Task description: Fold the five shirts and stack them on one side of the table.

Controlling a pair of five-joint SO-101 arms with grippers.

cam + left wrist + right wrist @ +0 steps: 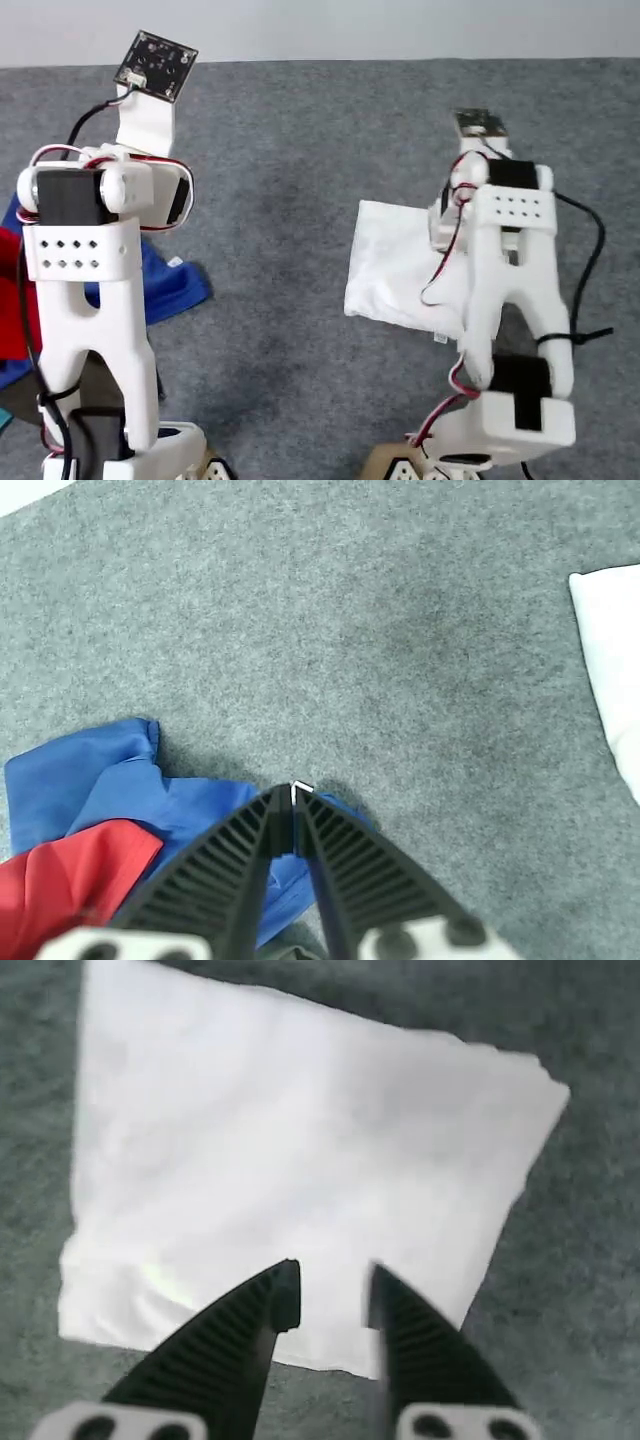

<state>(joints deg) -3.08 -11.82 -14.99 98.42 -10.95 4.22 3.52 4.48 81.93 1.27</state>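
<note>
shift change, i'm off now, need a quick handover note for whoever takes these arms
Left gripper: shut, over the edge of the blue shirt, nothing clearly held.
Right gripper: open, above the white shirt.
Things: white shirt lies flat on the right arm's side of the table. Blue shirt and red shirt lie crumpled together on the left arm's side.
Done: white shirt looks folded.
Left: fold blue, red and the remaining shirts, then stack all on one side.

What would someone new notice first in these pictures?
A folded white shirt lies on the grey table cover, with the right gripper open above it. At the left side, a crumpled blue shirt and a red shirt lie heaped under the shut left gripper.
</note>
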